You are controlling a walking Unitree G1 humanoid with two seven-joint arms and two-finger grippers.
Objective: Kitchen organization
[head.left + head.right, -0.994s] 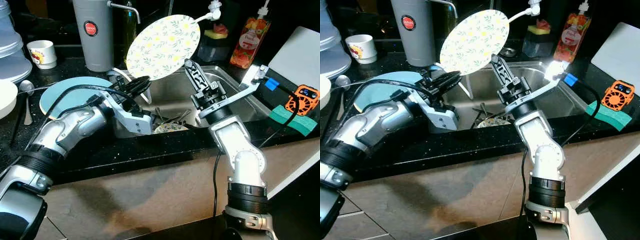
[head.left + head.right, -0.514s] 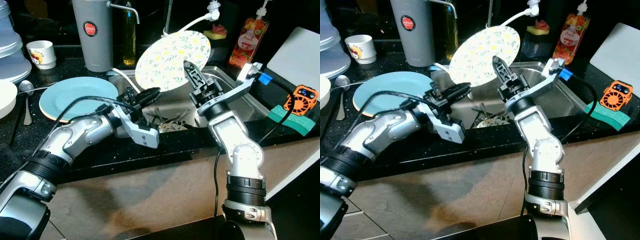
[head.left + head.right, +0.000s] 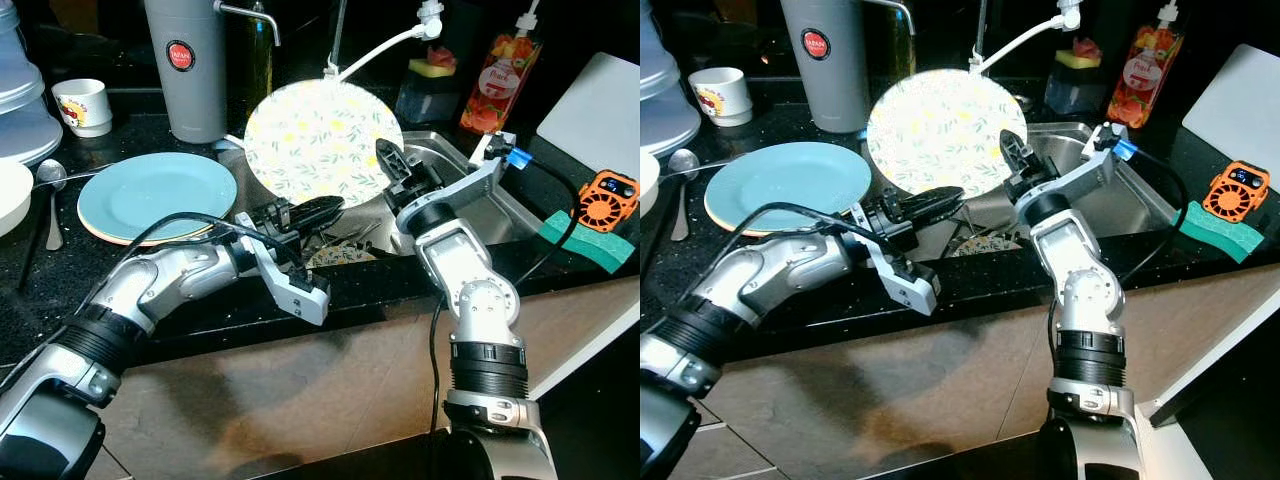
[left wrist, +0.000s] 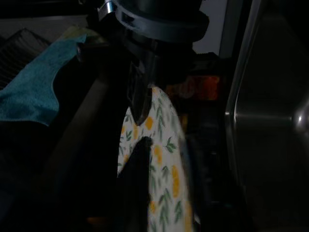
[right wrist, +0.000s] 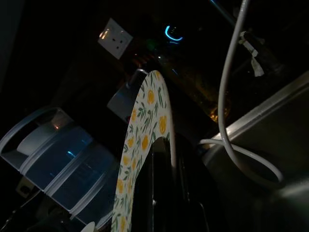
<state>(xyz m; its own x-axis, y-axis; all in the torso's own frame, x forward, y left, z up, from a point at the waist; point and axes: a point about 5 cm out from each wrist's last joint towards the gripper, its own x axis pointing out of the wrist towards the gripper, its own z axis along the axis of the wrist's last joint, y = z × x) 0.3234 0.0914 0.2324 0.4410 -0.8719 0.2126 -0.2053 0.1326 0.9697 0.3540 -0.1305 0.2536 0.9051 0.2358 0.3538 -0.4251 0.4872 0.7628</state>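
The black counter [image 3: 60,280] runs across in front of me, with the steel sink [image 3: 470,195] set into it at the middle and right. Over the sink's near-left part I hold the floral plate [image 3: 320,140] nearly upright, its patterned face toward me. My right gripper [image 3: 392,165] is clamped on the plate's right rim, one finger on each side of it; my right wrist view shows the plate [image 5: 145,140] edge-on running between those fingers. My left gripper [image 3: 312,210] reaches in from the left at the plate's lower rim, its fingers close together; from the left wrist view one finger [image 4: 137,179] lies against the patterned face, but I cannot tell whether the pair actually grips the rim. Left of the sink a blue plate [image 3: 155,193] lies flat on the counter, with a grey canister [image 3: 187,65] standing behind it and a white mug [image 3: 82,105] further left. A spoon [image 3: 54,200] lies near the left edge. Down in the sink, below the floral plate, some cutlery [image 3: 340,238] rests. Behind the sink a pump bottle [image 3: 497,75] stands, and on the counter to the far right a green cloth [image 3: 590,240] lies beside an orange gadget [image 3: 607,198].
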